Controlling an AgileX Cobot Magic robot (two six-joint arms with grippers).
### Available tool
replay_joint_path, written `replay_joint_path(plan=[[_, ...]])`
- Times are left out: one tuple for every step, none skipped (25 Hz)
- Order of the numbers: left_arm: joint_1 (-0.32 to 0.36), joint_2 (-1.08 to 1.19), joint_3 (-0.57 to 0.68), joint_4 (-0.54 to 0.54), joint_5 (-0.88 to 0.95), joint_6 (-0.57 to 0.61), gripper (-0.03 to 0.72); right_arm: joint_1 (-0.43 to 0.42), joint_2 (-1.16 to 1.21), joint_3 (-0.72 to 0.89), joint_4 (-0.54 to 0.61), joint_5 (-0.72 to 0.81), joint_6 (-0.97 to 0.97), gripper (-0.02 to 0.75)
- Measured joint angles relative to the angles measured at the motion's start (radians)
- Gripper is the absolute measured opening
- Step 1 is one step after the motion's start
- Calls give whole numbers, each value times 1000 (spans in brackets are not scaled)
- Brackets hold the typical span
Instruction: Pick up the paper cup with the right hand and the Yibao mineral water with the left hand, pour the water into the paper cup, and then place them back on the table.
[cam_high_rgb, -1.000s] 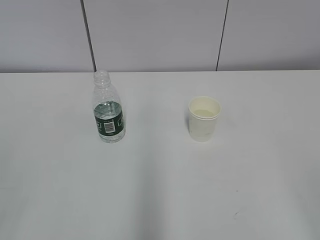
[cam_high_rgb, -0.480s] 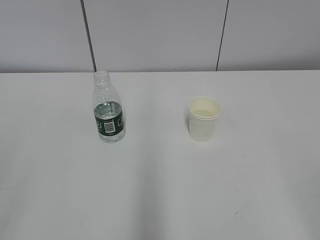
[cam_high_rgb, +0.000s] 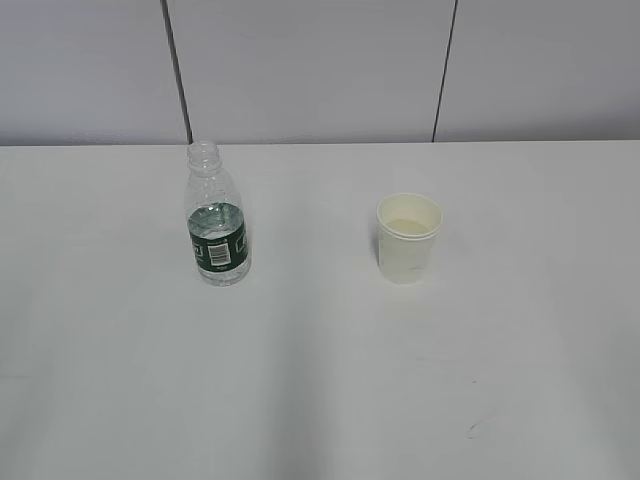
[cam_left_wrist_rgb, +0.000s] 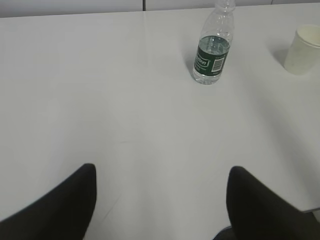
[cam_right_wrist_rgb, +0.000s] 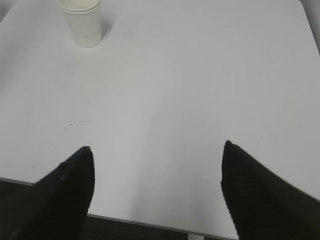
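Note:
The Yibao mineral water (cam_high_rgb: 217, 222), a small clear uncapped bottle with a dark green label, stands upright on the white table (cam_high_rgb: 320, 380) at left of centre. It also shows in the left wrist view (cam_left_wrist_rgb: 213, 50), far ahead and to the right. The white paper cup (cam_high_rgb: 408, 238) stands upright to its right, and shows at the top left of the right wrist view (cam_right_wrist_rgb: 81, 21) and at the right edge of the left wrist view (cam_left_wrist_rgb: 303, 49). My left gripper (cam_left_wrist_rgb: 161, 172) is open and empty, well short of the bottle. My right gripper (cam_right_wrist_rgb: 157, 152) is open and empty near the table's front edge. Neither arm shows in the exterior view.
A grey panelled wall (cam_high_rgb: 320, 70) rises behind the table's far edge. The table's front edge (cam_right_wrist_rgb: 140, 222) shows under the right gripper, with dark floor below it. A few faint scuff marks (cam_right_wrist_rgb: 75, 123) lie on the tabletop.

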Motion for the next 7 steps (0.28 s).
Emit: replay_joint_path(plan=[[0,0,0,0,0,0,501,0,0,0,0,0,0,585],[0,0,0,0,0,0,501,0,0,0,0,0,0,586],[0,0,0,0,0,0,501,0,0,0,0,0,0,585],[0,0,0,0,0,0,501,0,0,0,0,0,0,586],[0,0,0,0,0,0,501,0,0,0,0,0,0,585],[0,0,0,0,0,0,501,0,0,0,0,0,0,585],[0,0,0,0,0,0,501,0,0,0,0,0,0,585]])
